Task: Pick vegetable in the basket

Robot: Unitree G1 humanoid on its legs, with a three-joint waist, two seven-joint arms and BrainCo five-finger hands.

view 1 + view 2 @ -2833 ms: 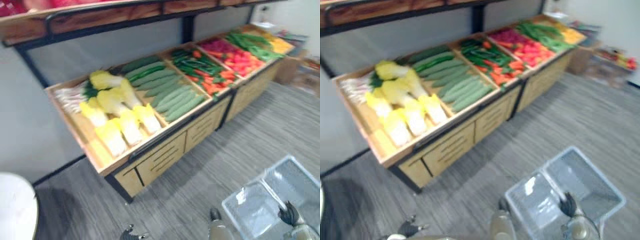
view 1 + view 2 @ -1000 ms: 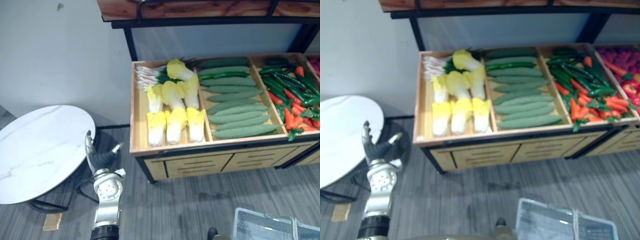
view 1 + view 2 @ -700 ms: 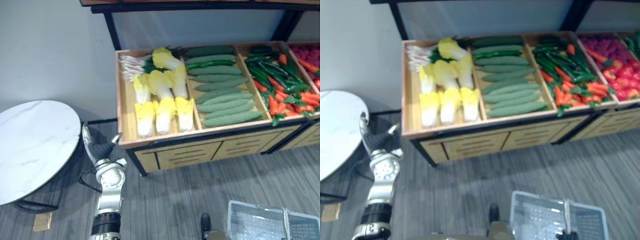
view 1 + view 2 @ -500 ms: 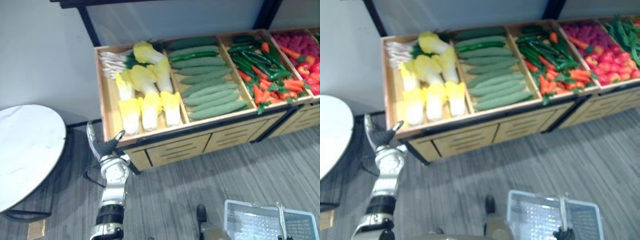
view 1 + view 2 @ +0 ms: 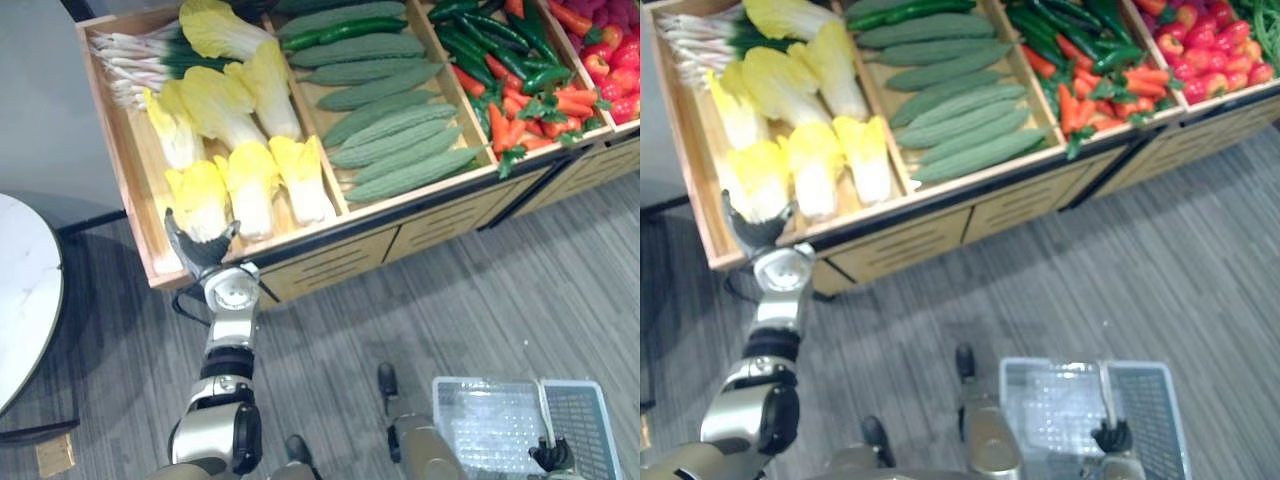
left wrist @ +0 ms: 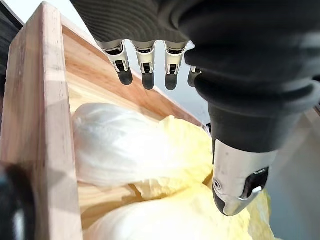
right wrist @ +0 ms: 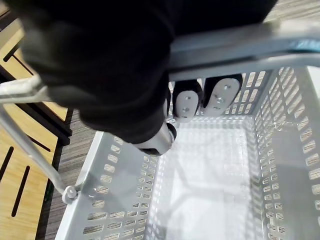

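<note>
At the front left corner of the wooden stand (image 5: 330,265), the left hand (image 5: 203,252) hangs over the outer compartment. Its fingers (image 6: 144,70) are straight and released, with the thumb apart from them, and they grasp nothing. Just under them lies the pale end of a cabbage (image 6: 125,147), the one nearest to the left wall of this compartment. More cabbages (image 5: 250,180) lie beside it in rows, and green onions (image 5: 125,60) lie at the back left corner. The next compartment to the right holds long green cucumbers (image 5: 400,150), and the one after it holds carrots (image 5: 505,115) and green peppers (image 5: 480,45). Well apart from the stand, to the right over the grey floor (image 5: 420,300), the right hand (image 5: 1111,437) has its fingers (image 7: 187,102) clenched around the handle (image 7: 250,47) of a grey plastic basket (image 5: 480,425). A white round table (image 5: 25,290) stands to the left of the stand
</note>
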